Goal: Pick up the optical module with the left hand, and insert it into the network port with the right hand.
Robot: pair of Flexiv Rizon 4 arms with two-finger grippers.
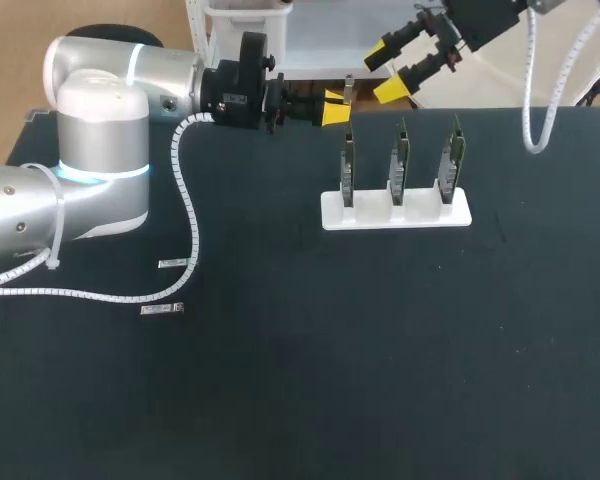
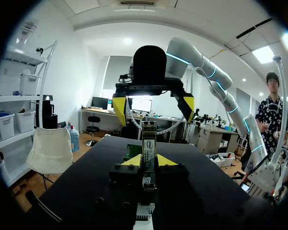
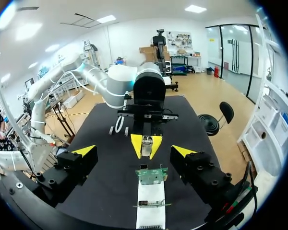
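Head view: your left fingers (image 1: 332, 108) are pinching the module (image 1: 348, 92) just by the end one of three boards (image 1: 347, 170) standing in the white rack (image 1: 395, 213). The right fingers (image 1: 392, 90) hang spread wide beyond. Two metal bits (image 1: 176, 263) lie on the desk (image 1: 380, 350) by the cable (image 1: 188, 200).

Left wrist: the module (image 2: 149, 143) is upright in the pinch, with the right fingers (image 2: 119, 108) gaping ahead.

Right wrist: the rack (image 3: 150, 206) sits between its open tips.

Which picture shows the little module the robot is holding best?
The left wrist view: the optical module stands upright, close up, clamped between the left gripper's yellow tips. The head view shows only a thin grey sliver of it. The right wrist view shows just its end, small and farther off.
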